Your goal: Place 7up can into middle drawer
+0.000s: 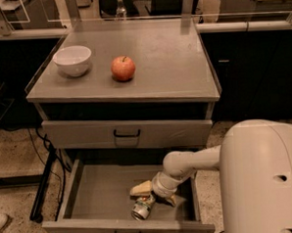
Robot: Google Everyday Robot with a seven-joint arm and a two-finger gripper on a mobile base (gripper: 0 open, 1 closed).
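Note:
The middle drawer (98, 194) is pulled out at the cabinet's bottom, a shallow grey tray with a black handle on its front edge. The 7up can (142, 207), silver with green print, lies on its side on the drawer floor near the front, its top facing out. My gripper (155, 195) reaches into the drawer from the right on the cream arm. It is just above and behind the can. Its fingers (140, 188) are spread, one to the can's upper left and one to its right. The can's upper end is between them.
The closed upper drawer front (127, 133) sits just above the open drawer. On the cabinet top stand a white bowl (72, 60) and a red apple (123, 67). My arm's large cream body (267, 180) fills the lower right. Cables hang at the cabinet's left.

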